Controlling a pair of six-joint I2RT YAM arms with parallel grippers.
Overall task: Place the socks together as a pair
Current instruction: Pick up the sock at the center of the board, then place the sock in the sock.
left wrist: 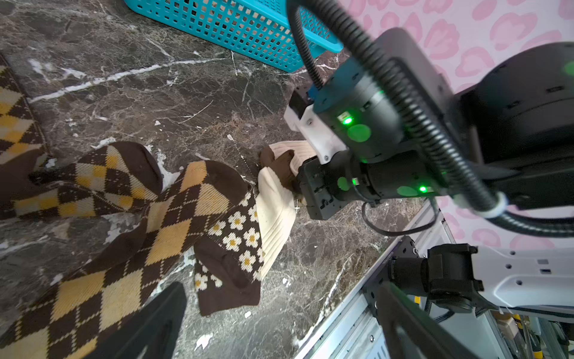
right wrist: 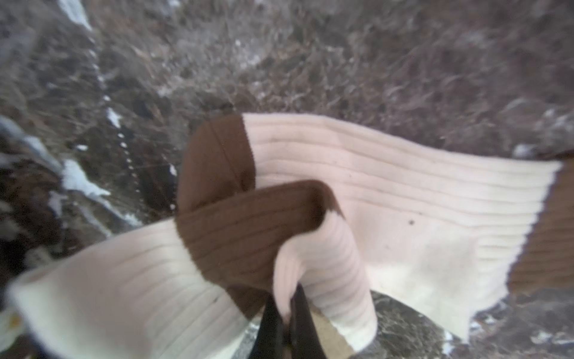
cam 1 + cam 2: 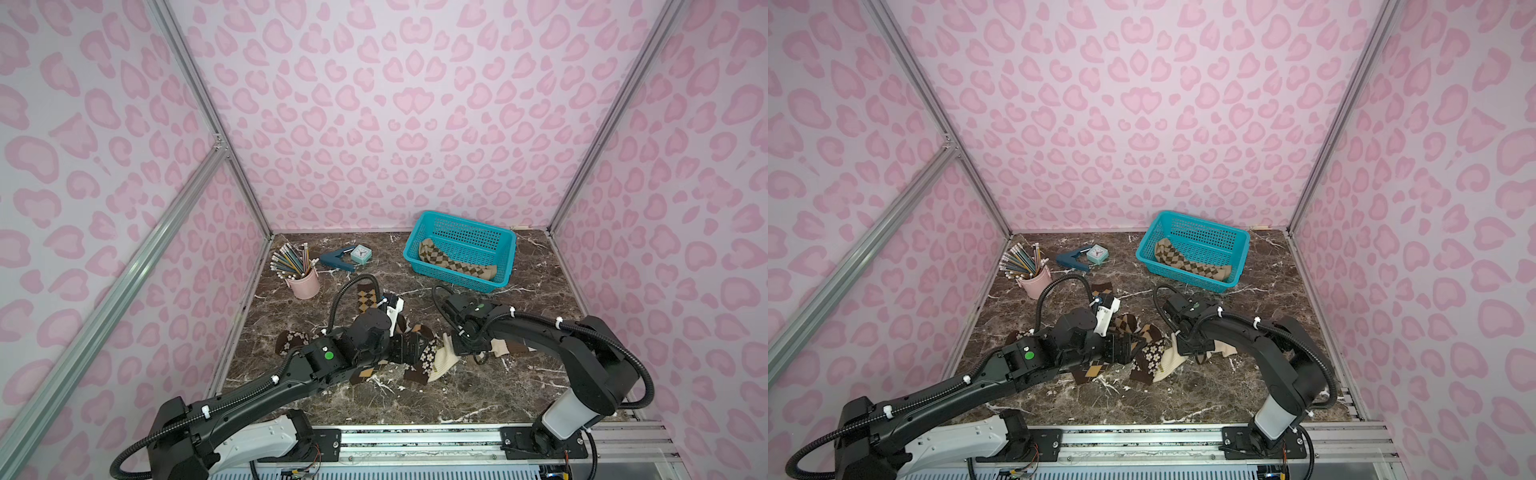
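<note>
Dark marble tabletop [image 3: 415, 399] inside pink leopard-print walls, teal mesh basket [image 3: 457, 280] holding a tan argyle sock [image 3: 451, 261], pink cup of pencils [image 3: 305, 284], dark blue hand tool [image 3: 337, 259] beside small teal clock [image 3: 360, 253], floral sock [image 3: 424, 360] and brown argyle sock [image 3: 367, 300] among a heap under two black arms, right gripper [image 3: 462, 349] down on cream-and-brown striped sock [image 3: 500, 347]

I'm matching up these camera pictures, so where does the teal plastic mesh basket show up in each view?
Top views, both: the teal plastic mesh basket sits at the far side, right of centre.
Left wrist: cropped, partly behind the right arm's black cable.
Right wrist: not in it.
Shared landmark: the brown marble tabletop, in all four.
</note>
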